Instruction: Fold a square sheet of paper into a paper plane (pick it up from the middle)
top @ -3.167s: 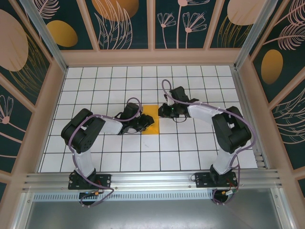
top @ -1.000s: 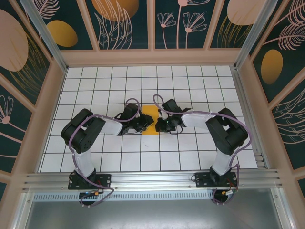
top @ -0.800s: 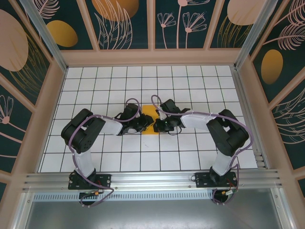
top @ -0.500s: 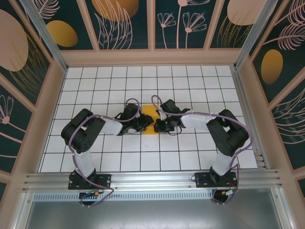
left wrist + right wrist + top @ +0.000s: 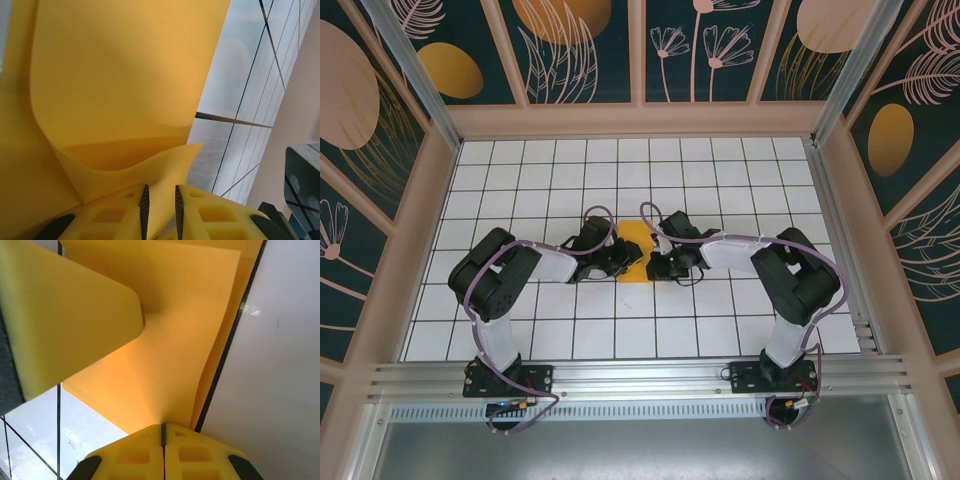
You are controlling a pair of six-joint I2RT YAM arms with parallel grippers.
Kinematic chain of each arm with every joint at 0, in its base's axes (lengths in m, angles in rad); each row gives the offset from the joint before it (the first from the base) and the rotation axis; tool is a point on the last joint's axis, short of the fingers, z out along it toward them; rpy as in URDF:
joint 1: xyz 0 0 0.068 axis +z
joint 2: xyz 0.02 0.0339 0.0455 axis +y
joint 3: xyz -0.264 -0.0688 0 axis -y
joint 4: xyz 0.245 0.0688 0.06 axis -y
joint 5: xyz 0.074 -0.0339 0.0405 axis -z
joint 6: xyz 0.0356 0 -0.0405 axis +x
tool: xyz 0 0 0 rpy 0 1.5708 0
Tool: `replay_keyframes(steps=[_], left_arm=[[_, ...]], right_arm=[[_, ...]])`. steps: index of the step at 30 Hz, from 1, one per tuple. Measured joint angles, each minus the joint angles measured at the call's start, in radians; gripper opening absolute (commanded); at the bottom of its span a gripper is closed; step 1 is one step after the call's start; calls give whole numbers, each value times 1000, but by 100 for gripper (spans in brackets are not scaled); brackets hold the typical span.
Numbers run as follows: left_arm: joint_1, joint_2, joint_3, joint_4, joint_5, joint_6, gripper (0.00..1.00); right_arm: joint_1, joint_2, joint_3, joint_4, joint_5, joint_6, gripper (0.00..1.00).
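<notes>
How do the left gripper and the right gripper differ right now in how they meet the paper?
The left gripper stands slightly parted, a lifted flap of the square sheet of paper between its fingers; the right gripper is nearly shut, pinching the paper. The left reaches in from the sheet's left side, the right from its right side. Both have yellow fingers.

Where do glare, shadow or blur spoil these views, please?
Top external: sharp and evenly lit, though the arms hide much of the square sheet of paper. Left wrist: soft shadow across the curled paper, and pale glare washes out the tiles. Right wrist: a large blurred yellow shape at upper left, and glare speckles on the floor.
</notes>
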Motion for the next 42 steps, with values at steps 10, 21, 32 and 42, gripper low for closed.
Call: replay_keyframes(steps=[10, 21, 32, 42], left_arm=[[-2, 4, 32, -56, -4, 1, 25], [9, 4, 42, -78, -3, 21, 25], [53, 10, 70, -130, 10, 81, 26], [122, 13, 124, -230, -30, 167, 26]], right_arm=[[-11, 0, -5, 2, -10, -12, 6], [-21, 6, -5, 2, -29, -34, 6], [-26, 9, -5, 2, -38, -34, 6], [-30, 9, -7, 6, -45, -34, 6]])
